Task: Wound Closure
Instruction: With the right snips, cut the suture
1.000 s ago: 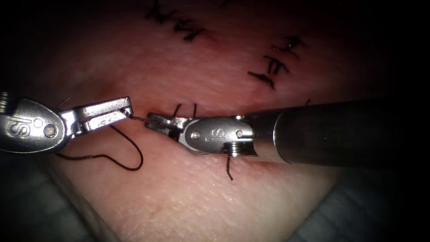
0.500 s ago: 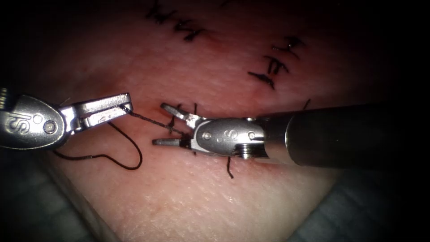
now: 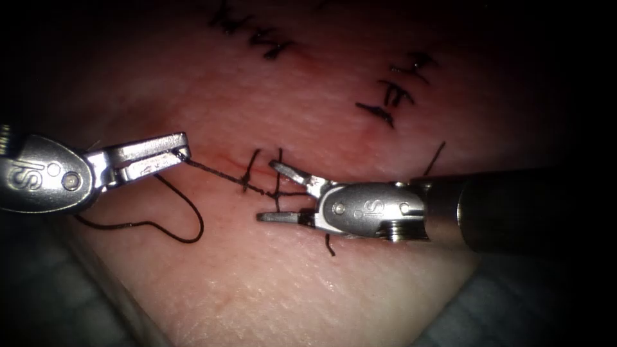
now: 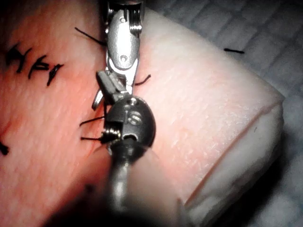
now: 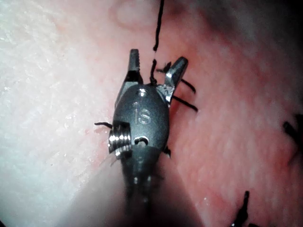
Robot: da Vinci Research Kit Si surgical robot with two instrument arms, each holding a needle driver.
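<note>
The tissue [image 3: 270, 289] is a pale slab of pork belly with a reddish band across it where the cut [image 3: 218, 159] runs, and several finished stitches [image 3: 385, 96] sit dark on the far part of it. The right arm's tool [image 3: 273, 192] comes in over the cut from the right, its two jaws spread wide and holding nothing. They straddle the knot [image 3: 246, 186] and the short cut ends of thread [image 3: 277, 177] that stand up across the wound. The left arm's tool [image 3: 181, 153] lies on the left, its jaws pressed together and pinching the thread [image 3: 212, 171] at their very tip. From there the strand runs taut to the knot, while a slack loop [image 3: 186, 231] trails on the tissue below. I see no needle in any view.

The risks, as I judge them:
- The grip is at the extreme tip, so the taut strand may slip free and the knot may loosen.
- More tension from the left may drag the stitch sideways and tear the wound edge.
- The open right jaws sit close to the knot. Closing there may catch the wrong strand or nip the tissue.
</note>
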